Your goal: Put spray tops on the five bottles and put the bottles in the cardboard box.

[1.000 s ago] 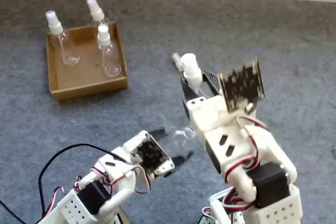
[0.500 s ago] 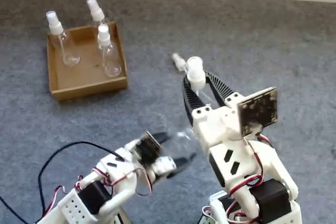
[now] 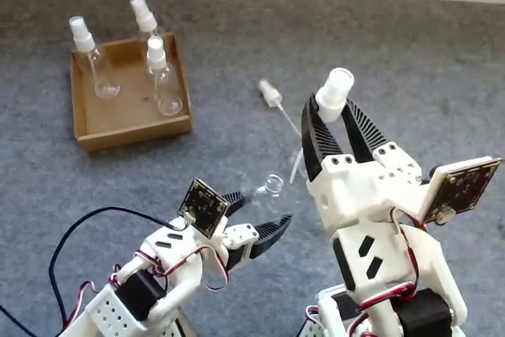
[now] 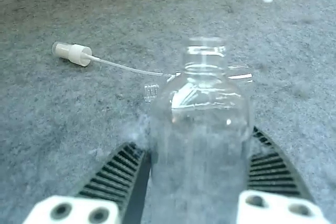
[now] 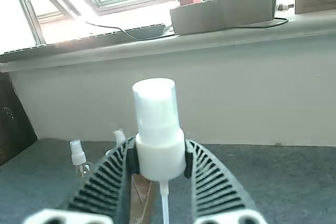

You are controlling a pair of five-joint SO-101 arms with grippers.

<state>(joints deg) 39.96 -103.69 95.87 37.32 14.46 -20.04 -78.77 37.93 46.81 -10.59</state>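
- While the left hand sits low by the near edge of the desk, its black jaws are spread partway. They press against both flanks of a clear bottle, gripping it by the body.
- That bottle has no top. Its threaded neck is bare and open, and it points away from the wrist, so the bottle is tilted rather than standing.
- Just to the right, the right hand is raised above the desk with its jaws pointing toward the far edge. They are narrowed onto the collar of a white spray top, whose capped nozzle sticks out beyond the fingertips.
- A thin white dip tube runs back from that spray top between the jaws. Its free end is near the bottle's open mouth and outside it.
- Farther out, about midway across the desk, a loose spray top lies flat on the grey surface. Its own tube trails toward the near edge, and nothing touches it.
- Toward the far left corner of the desk sits the cardboard box, a shallow open tray well apart from both hands.
- Inside it, the first topped bottle stands upright by the left wall and the second topped bottle stands upright near the right wall.
- The third topped bottle stands at the box's far wall. I cannot tell whether it is just inside that wall or just behind it.
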